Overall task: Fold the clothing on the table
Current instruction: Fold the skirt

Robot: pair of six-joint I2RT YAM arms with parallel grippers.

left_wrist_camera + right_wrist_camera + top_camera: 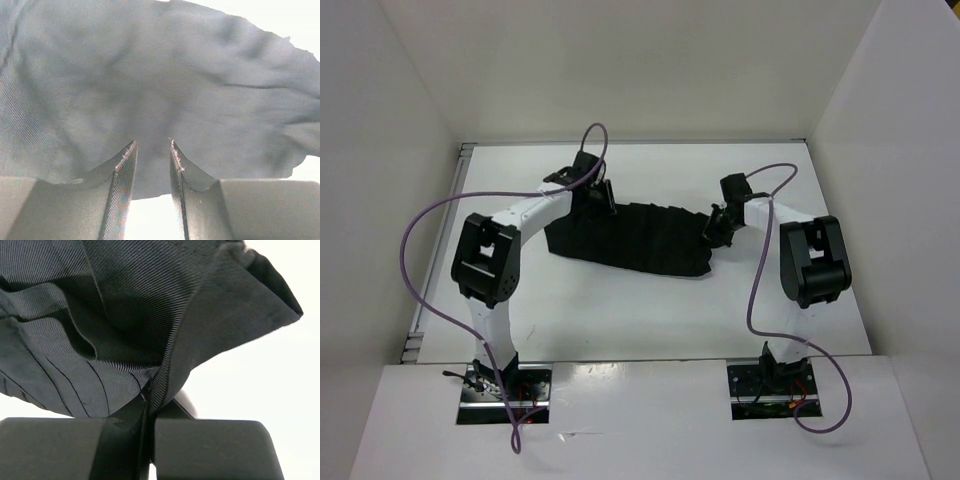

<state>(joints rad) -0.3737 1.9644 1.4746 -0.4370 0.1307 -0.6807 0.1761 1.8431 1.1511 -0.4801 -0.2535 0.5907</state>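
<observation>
Right tool (149,399): fingers pressed together with no gap, clenched on a bunched fold of the limp black pleated fabric garment (125,305). The pinched fold rises from the fingertips and fans away. The cloth to the left shows fine ridges and thin stitched lines. From above, the right tool (718,228) sits at the garment's right end, by its far corner.

Left tool (151,146): its two fingers (122,175) stand apart with a clear gap and nothing clamped, so it is released. The tips lie over the garment (160,80) just inside its edge; whether they touch the cloth, cannot tell. The cloth here is spread fairly smooth, with shallow wrinkles. From above, the left tool (603,196) is over the garment's far edge, left of its middle.

Garment (630,240): lies mid-worktop between the two tools, long axis left to right, near edge curved.

Plain white flat worktop (620,310): bare around the garment. It also shows white through the left tool's gap and beside the right tool's fold.

Further out: a thin purple cable (415,235) loops off the left arm, and a second purple cable (757,290) off the right. White upright wall panels (650,70) bound the worktop on three sides.
</observation>
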